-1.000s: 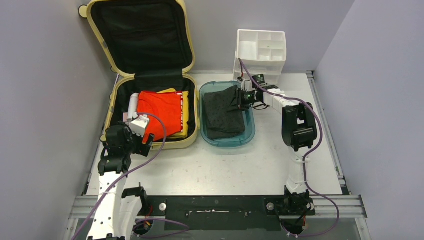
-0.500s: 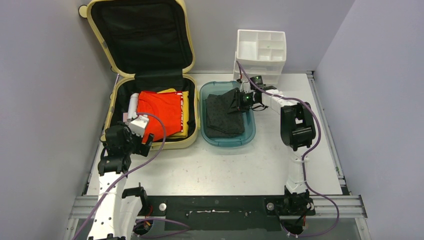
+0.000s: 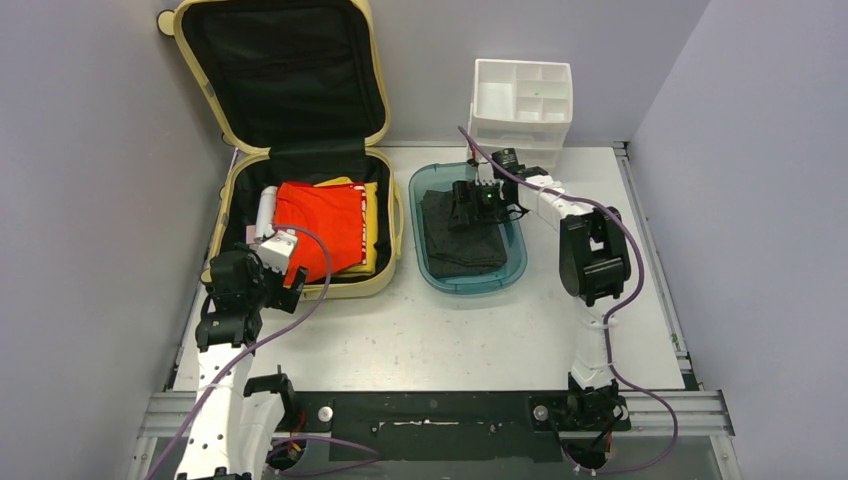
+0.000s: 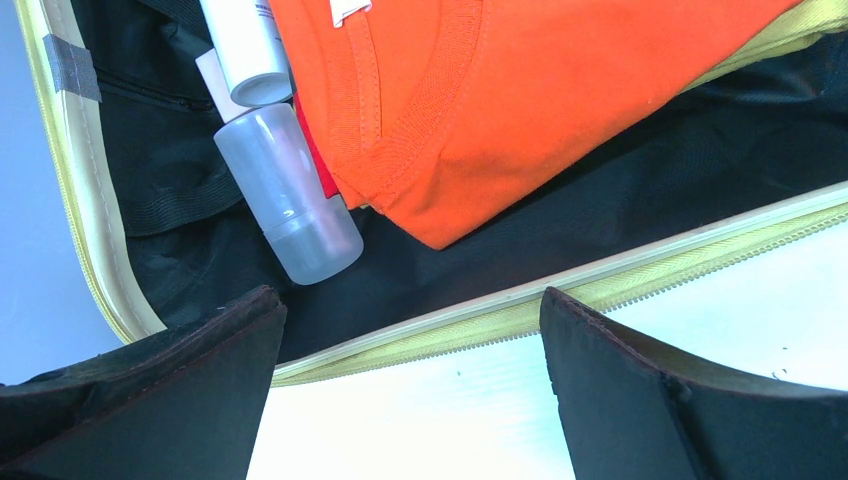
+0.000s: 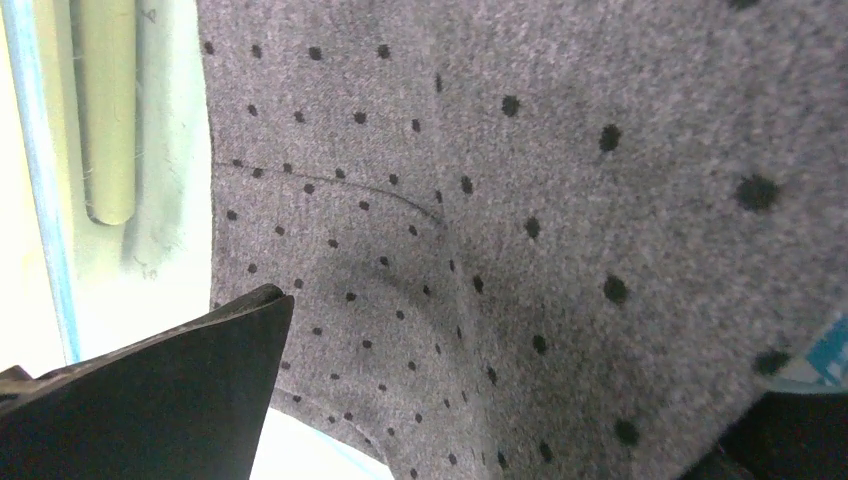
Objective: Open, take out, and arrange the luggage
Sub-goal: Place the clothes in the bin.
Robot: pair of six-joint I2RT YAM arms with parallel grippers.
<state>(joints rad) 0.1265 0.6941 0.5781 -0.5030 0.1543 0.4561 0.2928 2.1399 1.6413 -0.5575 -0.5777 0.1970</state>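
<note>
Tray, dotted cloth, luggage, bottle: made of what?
Tray: translucent teal plastic, glossy, see-through walls.
Cloth: grey fuzzy fabric, black dots, matte; knit or felt, unclear.
Luggage: pale-yellow hard shell, likely plastic; black fabric lining.
Bottle: frosted plastic, probably; cloudy, soft sheen.

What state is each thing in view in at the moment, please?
luggage, open, lid propped upright.
orange garment, folded, inside the luggage.
clear bottle, lying on its side in the luggage.
teal tray, holding the dotted cloth.
dotted cloth, lying in the teal tray.
white organizer, upright at the back.
left pincer, open, empty, at the luggage's near edge.
right pincer, open, over the dotted cloth.
</note>
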